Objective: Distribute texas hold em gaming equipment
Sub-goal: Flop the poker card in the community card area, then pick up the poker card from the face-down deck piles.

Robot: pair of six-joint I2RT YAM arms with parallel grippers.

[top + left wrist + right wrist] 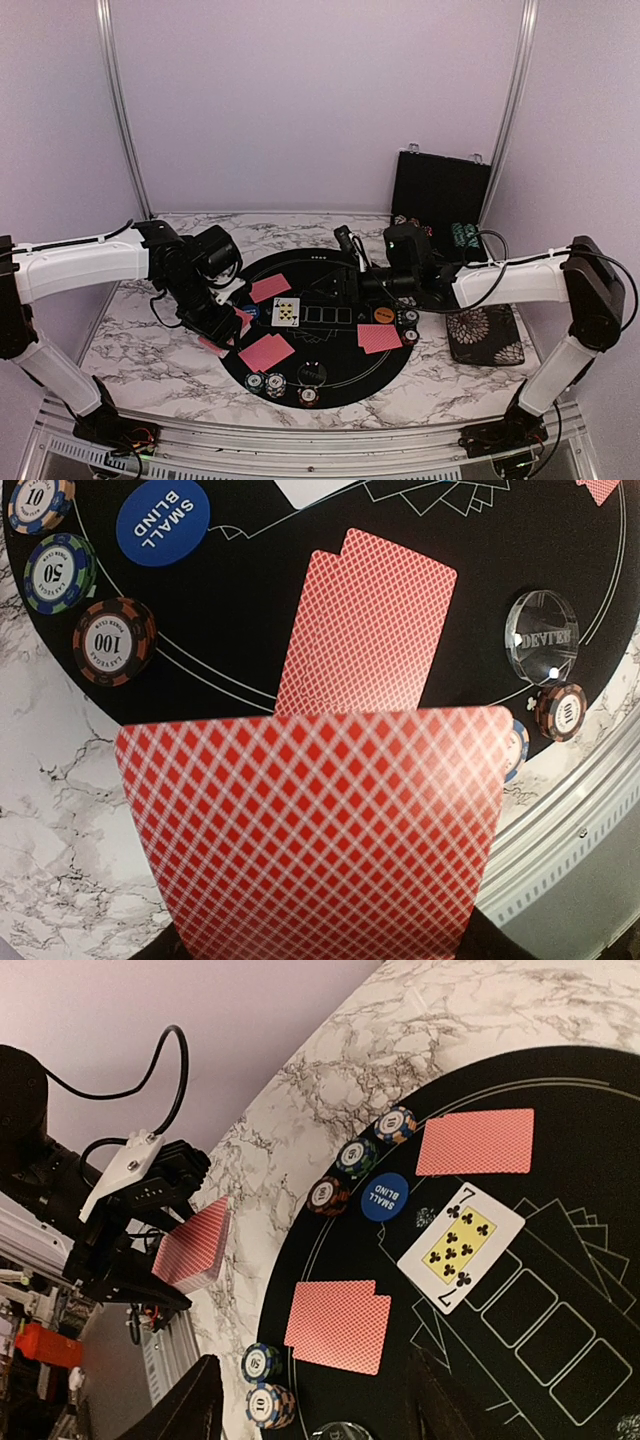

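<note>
Red-backed deck (310,830) hides the left gripper (188,1255) clamping it; right gripper (320,1410) gapes empty, partly cropped.

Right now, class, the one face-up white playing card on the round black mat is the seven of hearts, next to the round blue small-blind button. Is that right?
Not quite. The face-up white playing card is the seven of clubs, not hearts; the right wrist view shows it. It does lie on the round black mat next to the round blue small-blind button.

The cards (310,820) are red lattice-backed, the mat (240,610) black (white-lined), the table (50,810) grey-veined white marble.
</note>
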